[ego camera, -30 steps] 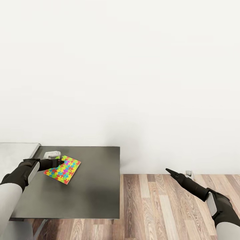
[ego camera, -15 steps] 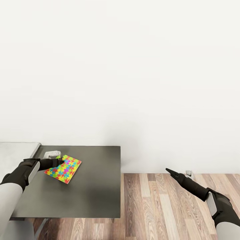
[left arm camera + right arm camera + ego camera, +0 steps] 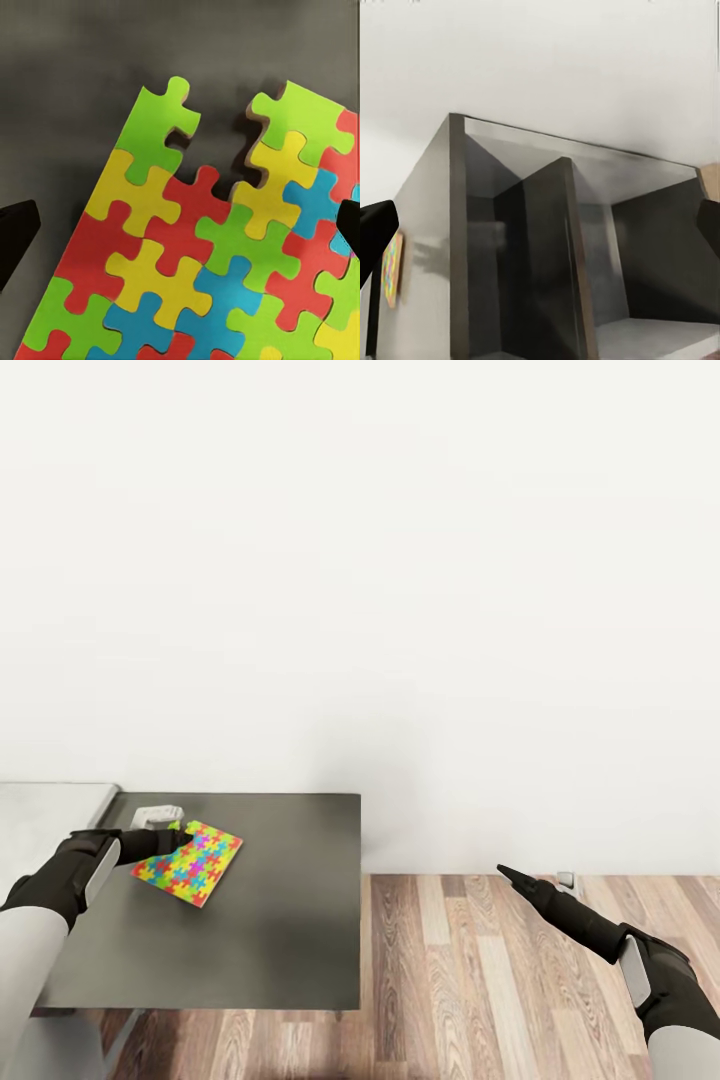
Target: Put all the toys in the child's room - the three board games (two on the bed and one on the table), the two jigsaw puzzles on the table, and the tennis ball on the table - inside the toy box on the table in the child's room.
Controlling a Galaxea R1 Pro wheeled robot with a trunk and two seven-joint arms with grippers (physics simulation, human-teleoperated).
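On the dark bench, the jigsaw puzzle lies flat with its far-left side at the left claw, whose fingers stand apart on either side of the notched edge without clamping it. Right of the bench, the right claw hangs over the wood floor; it is open and empty. Compared with the earlier frame, the puzzle and left claw sit almost unchanged.

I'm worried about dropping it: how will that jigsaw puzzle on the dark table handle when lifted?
The jigsaw puzzle looks thin and flat, so probably light. Its interlocking pieces and notched edge suggest it may flex or separate. Lying flush on the table, it is likely hard to get under.
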